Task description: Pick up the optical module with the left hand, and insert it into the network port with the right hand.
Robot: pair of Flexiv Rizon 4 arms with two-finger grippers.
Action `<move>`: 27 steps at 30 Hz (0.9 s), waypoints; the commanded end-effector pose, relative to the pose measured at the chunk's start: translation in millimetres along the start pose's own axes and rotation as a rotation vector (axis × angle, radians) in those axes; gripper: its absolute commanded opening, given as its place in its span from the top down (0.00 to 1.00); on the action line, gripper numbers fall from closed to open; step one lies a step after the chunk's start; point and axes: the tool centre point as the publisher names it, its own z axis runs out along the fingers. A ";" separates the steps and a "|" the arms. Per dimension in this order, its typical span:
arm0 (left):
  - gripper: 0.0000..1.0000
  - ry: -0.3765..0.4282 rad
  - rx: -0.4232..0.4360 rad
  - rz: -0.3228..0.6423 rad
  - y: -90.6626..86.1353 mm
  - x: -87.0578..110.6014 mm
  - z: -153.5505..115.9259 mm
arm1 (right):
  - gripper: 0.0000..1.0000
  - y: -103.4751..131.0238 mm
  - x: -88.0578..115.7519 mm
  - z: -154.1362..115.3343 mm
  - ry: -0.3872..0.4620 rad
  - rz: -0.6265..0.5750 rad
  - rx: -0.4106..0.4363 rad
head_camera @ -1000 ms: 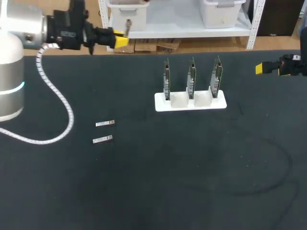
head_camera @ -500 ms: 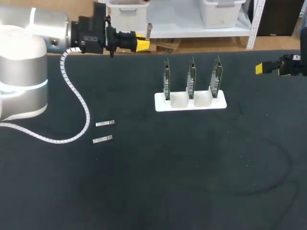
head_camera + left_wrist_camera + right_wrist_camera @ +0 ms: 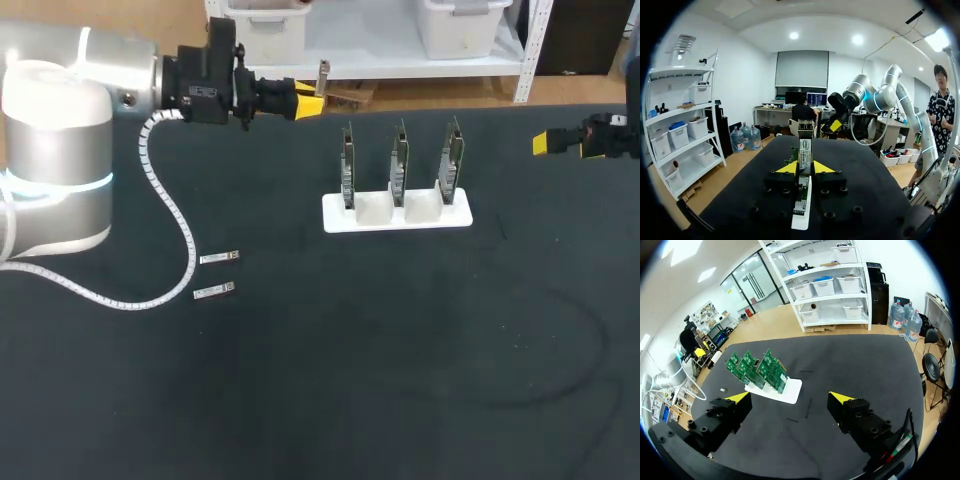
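**Left pincer grips the module aloft; right pincer stands wide apart**

Head view: a black-covered desk fills the scene. The left arm comes in from nine o'clock. The left pincer sits at the desk's far edge near eleven o'clock. It is pinching a small silvery optical module, which stands upright above the yellow tips. A white coiled cable loops from that arm down onto the cloth. Just right of centre, towards twelve o'clock, a white holder carries three green circuit cards upright in a row. Two spare silvery modules lie flat at about nine o'clock, one just beside the other and well apart from the holder. The right pincer hangs at two o'clock by the desk's edge.

Left wrist view: both fingers press on the optical module from either side. It rises at twelve o'clock from between them and bears a white label whose print is too small to read.

Right wrist view: the right pincer's fingers are spread wide with nothing between them. The white holder and its cards stand ahead at about eleven o'clock, clear of both fingers.
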 end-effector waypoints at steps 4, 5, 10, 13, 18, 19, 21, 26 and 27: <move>1.00 -0.017 0.033 0.004 10.1 4.3 12.4 | 0.00 0.0 0.0 0.0 0.000 0.000 0.000; 1.00 -0.015 0.038 0.003 10.5 5.0 14.1 | 0.00 0.0 0.0 0.0 0.000 0.000 0.000; 1.00 -0.022 0.056 -0.008 12.4 7.9 19.6 | 0.00 0.0 0.0 0.0 0.000 0.000 0.000; 1.00 -0.030 0.069 -0.013 12.5 9.5 23.2 | 0.00 0.0 0.0 0.0 0.000 0.000 0.000; 1.00 -0.044 0.085 -0.021 9.8 11.4 29.1 | 0.00 0.0 0.0 0.0 0.000 0.000 0.000; 1.00 -0.046 0.086 -0.022 9.1 11.6 29.6 | 0.00 0.0 0.0 0.0 0.000 0.000 0.000; 1.00 -0.051 0.087 -0.027 8.1 12.2 30.0 | 0.00 0.0 0.0 0.0 0.000 0.000 0.000; 1.00 -0.059 0.084 -0.034 6.0 13.1 30.4 | 0.00 0.0 0.0 0.0 0.000 0.000 0.000; 1.00 -0.063 0.084 -0.038 5.5 13.2 30.9 | 0.00 0.0 0.0 0.0 0.000 0.000 0.000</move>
